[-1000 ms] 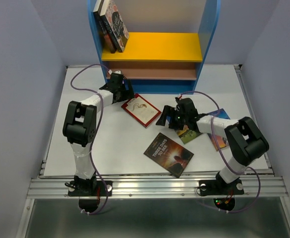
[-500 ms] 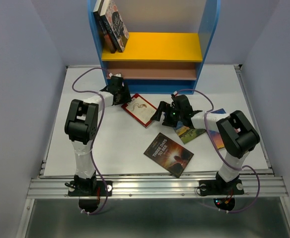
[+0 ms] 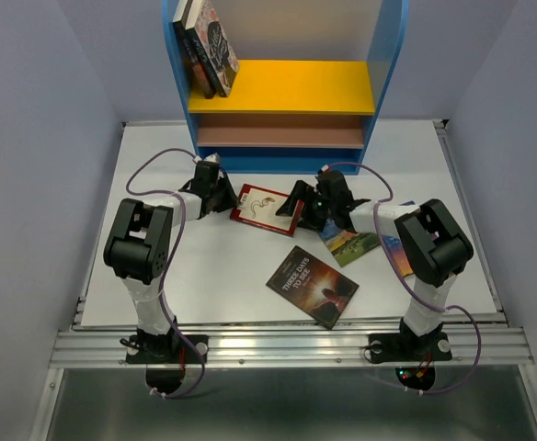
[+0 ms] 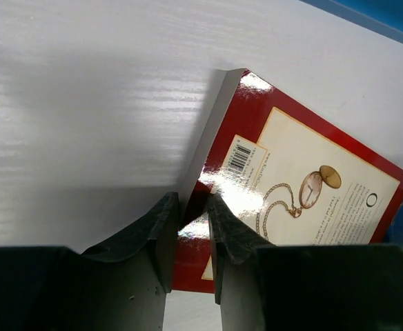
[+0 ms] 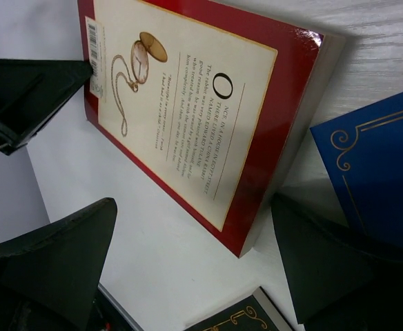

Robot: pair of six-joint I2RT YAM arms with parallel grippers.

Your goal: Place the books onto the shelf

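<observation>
A red-white book (image 3: 267, 204) lies on the table in front of the shelf (image 3: 390, 55). My left gripper (image 3: 224, 197) is shut on its left edge; in the left wrist view the fingers (image 4: 225, 231) pinch the edge of the red-white book (image 4: 305, 179), which sits slightly raised there. My right gripper (image 3: 296, 204) stands open at the book's right side, its jaws wide on either side of a corner of the red-white book (image 5: 188, 103). The dark "Three Days to See" book (image 3: 313, 286) and two blue landscape books (image 3: 351, 241) lie flat nearby.
Two books (image 3: 209, 46) lean at the left end of the shelf's yellow board (image 3: 296, 87). A blue cover (image 5: 374, 165) lies right beside my right gripper's (image 5: 194, 207) far finger. The shelf's blue base (image 4: 381, 14) runs just beyond the red-white book.
The left gripper closed on the red-white book's left edge. The book turned and shifted a little. The right gripper slid left up to the book's right side, staying open.
</observation>
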